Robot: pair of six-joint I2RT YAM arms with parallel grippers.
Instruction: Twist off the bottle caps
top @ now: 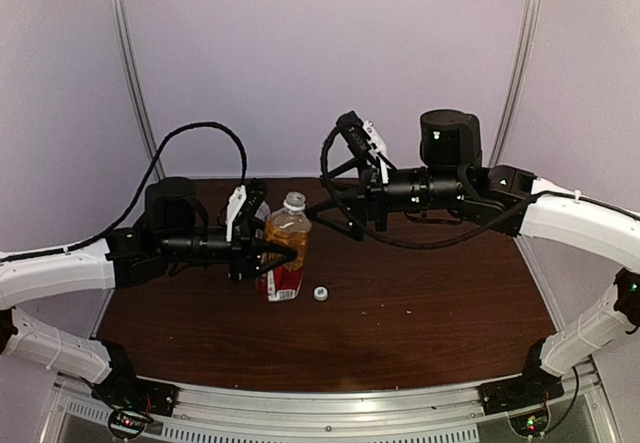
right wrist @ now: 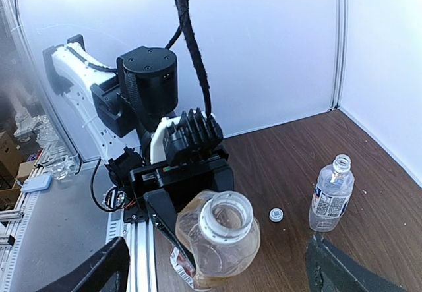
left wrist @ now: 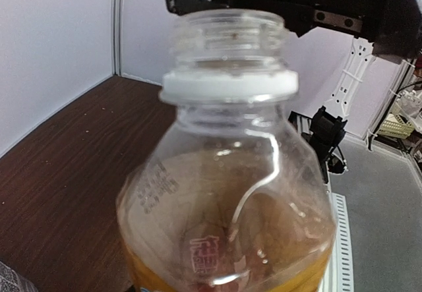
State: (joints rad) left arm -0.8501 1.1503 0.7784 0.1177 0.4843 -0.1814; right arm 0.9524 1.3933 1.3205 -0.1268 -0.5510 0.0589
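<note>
Top external view has the left pincer (top: 275, 259) pinching the small plastic bottle of amber liquid with a red-and-white label (top: 287, 238) round its body, upright above the middle of the dark brown table (top: 430, 313). Its threaded neck is bare, with only the white collar ring beneath. One tiny round white plastic screw cap (top: 321, 293) lies on the table below the raised bottle. The right pincer (top: 337, 215) hangs spread wide and empty, near the open neck. From the right wrist, a small clear plastic bottle with a white-and-blue label (right wrist: 331, 198) stands farther back, its neck also uncapped; I see no second cap anywhere. By my reading, the unscrewing is finished or nearly so. Next the right pincer should move in to the amber bottle's neck while the left keeps holding the bottle.
</note>
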